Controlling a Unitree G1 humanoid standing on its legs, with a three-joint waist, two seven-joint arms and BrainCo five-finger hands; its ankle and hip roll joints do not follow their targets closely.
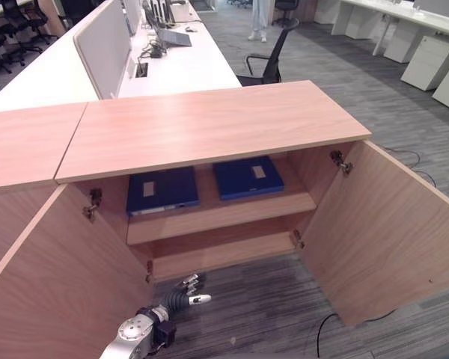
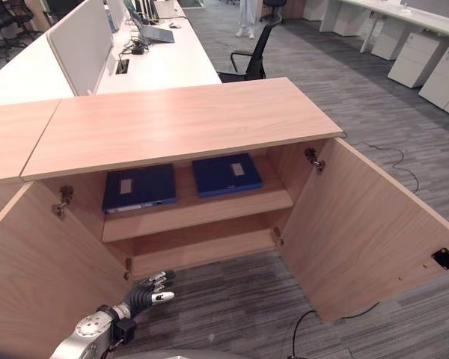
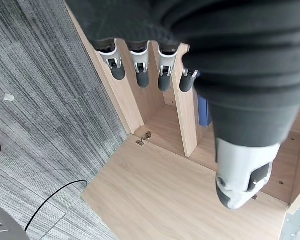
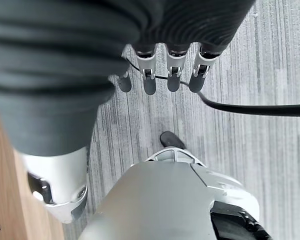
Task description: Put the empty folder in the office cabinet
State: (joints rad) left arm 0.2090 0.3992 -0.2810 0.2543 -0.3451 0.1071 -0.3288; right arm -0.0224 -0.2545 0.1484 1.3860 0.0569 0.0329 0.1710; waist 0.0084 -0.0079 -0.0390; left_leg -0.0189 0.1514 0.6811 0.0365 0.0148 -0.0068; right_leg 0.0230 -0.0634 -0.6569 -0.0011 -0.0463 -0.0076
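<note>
The wooden office cabinet [image 1: 209, 123] stands with both doors swung wide. Two dark blue folders lie flat on its upper shelf: one on the left [image 1: 163, 190] and one on the right [image 1: 248, 176]. My left hand [image 1: 181, 294] hangs low in front of the cabinet's lower left corner, beside the left door [image 1: 52, 284], open and holding nothing. Its fingers [image 3: 140, 70] point toward the cabinet's inside, where a sliver of blue folder [image 3: 204, 110] shows. My right hand [image 4: 150, 75] hangs open over the grey carpet, holding nothing.
The right door [image 1: 389, 232] juts out toward me over the carpet. The lower shelf [image 1: 217, 254] is bare. Behind the cabinet runs a white desk [image 1: 179, 67] with a laptop, then a black office chair [image 1: 273, 56]. A person's legs [image 1: 258, 22] stand far back.
</note>
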